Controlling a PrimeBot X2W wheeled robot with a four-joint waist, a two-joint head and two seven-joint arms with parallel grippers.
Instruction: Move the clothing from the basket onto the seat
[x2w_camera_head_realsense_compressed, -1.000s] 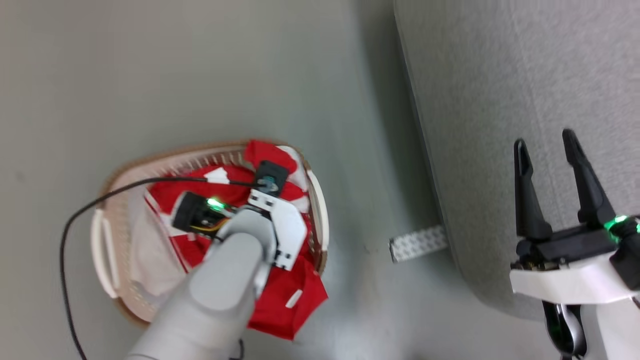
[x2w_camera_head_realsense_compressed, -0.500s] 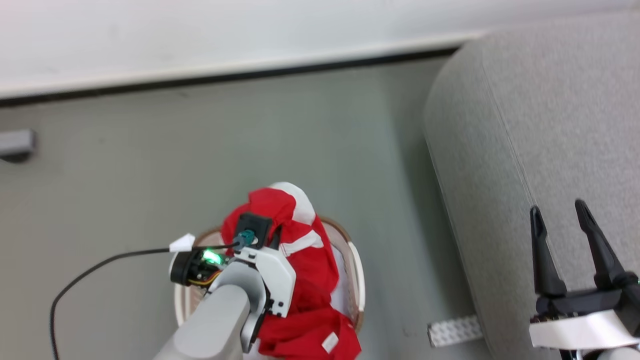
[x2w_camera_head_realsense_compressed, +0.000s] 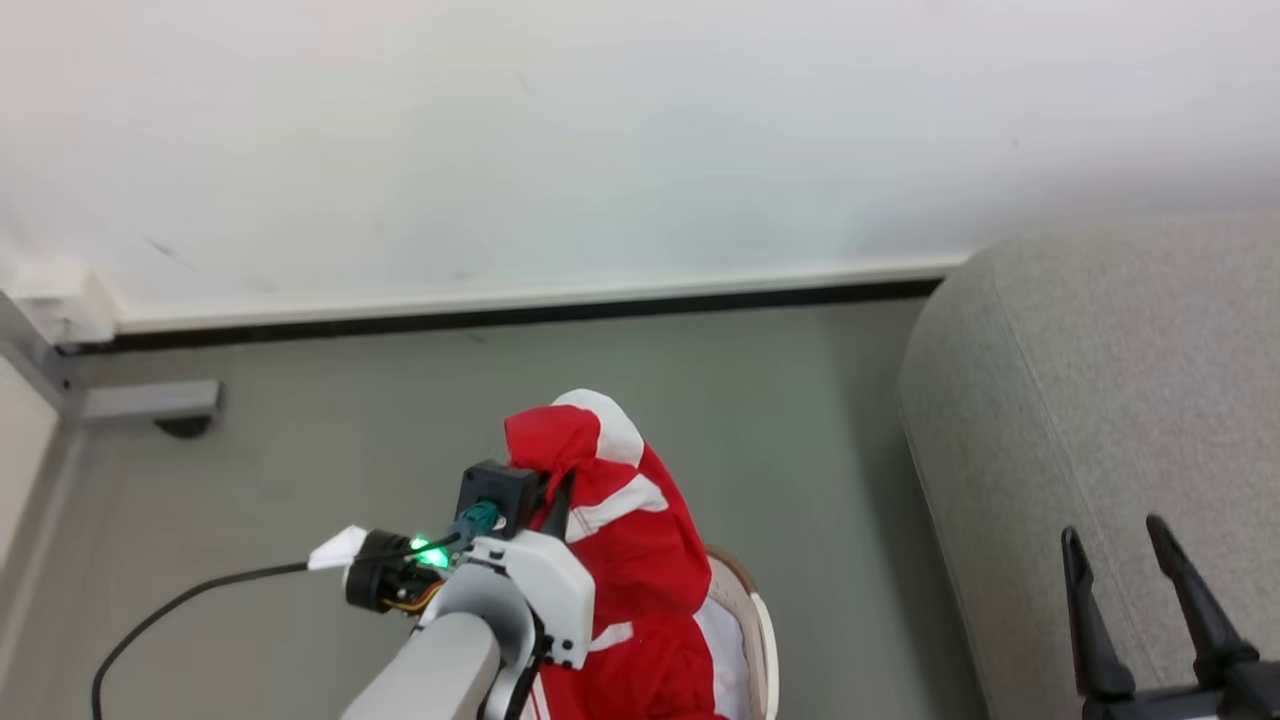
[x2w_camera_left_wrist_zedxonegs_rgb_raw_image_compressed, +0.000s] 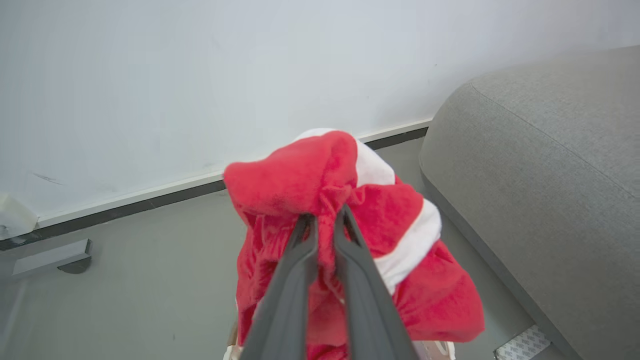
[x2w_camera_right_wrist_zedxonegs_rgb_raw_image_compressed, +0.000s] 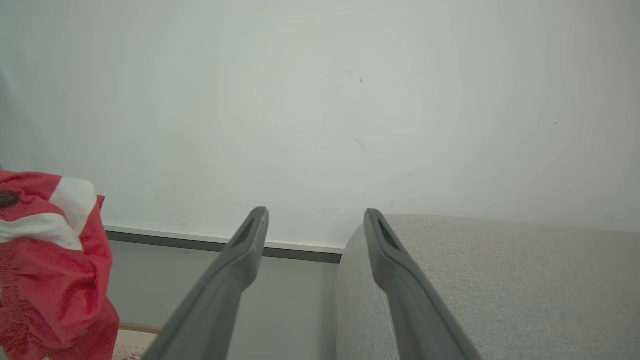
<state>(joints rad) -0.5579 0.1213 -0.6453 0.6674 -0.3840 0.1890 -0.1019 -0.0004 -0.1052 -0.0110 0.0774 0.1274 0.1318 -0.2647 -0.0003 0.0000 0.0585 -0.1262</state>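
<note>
Gripping the clothing by a bunched fold, my left pincer is closed tight on the red fabric and holds it up above the basket. The rest of the garment hangs down beside my wrist towards the basket's rim. My right pincer stands wide open and empty over the near corner of the seat.

The hold itself looks to me like the greatest risk. Only a narrow pinch of soft cloth sits between the fingers, and on a quick swing the hanging weight could pull it free and drop it on the floor between basket and seat. The lower part could also catch on the basket rim and drag or tip the basket. I cannot tell whether the hem is clear of it, since the bottom is cut off from view. The black cable running from my left wrist could snag if I turn sharply.

Room is good: bare floor lies between basket and seat, and the wall is well behind. The seat's rounded edge rises to my right, so the garment must travel high enough to clear it. My open right pincer sits in that path and may need to give way.
</note>
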